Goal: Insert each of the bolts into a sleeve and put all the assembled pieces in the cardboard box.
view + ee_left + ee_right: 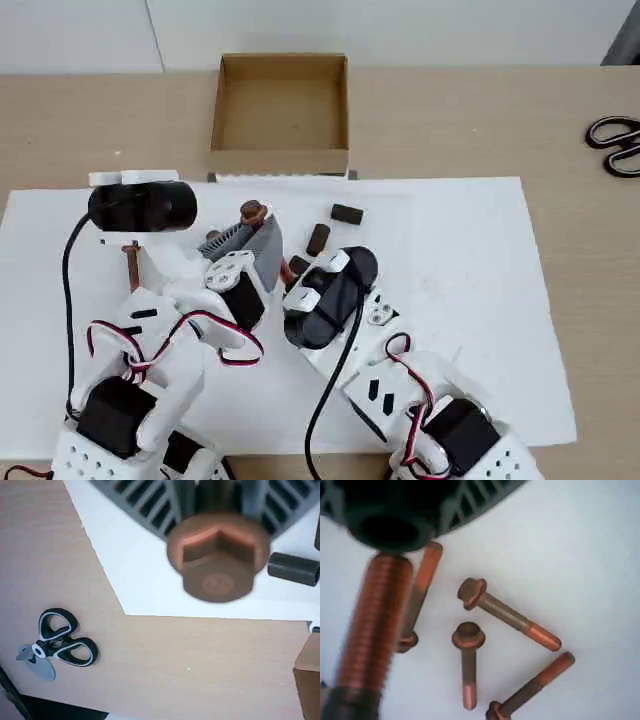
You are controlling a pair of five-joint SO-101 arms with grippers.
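Over the middle of the white sheet [450, 300], the two grippers meet tip to tip. The left gripper [256, 232] is pressed together on a bolt [217, 560]. Its grey ribbed jaws pinch the shank just behind the head, so the head stands free past the fingertips. The bolt is copper-coloured, with a hexagonal head on a round flange.

The right gripper [297, 270] is closed on a dark sleeve [385, 527], a short black tube. In the right wrist view its open bore looks dark and hollow. In the same view the bolt's threaded shank comes up to the dark sleeve, and its end lies at the rim, just beside the bore. I cannot tell if the end touches the rim. It is not visibly inside.

Under both grippers, four loose bolts [512, 617] lie flat on the white sheet, near one another and pointing different ways. Each has a brighter orange end. Two loose sleeves [347, 213] lie on the white sheet between the grippers and the cardboard box [280, 160]. The box stands open at the far edge of the sheet, and nothing shows inside it. A pair of scissors [50, 644] lies on the bare table [480, 120], well apart from the sheet.
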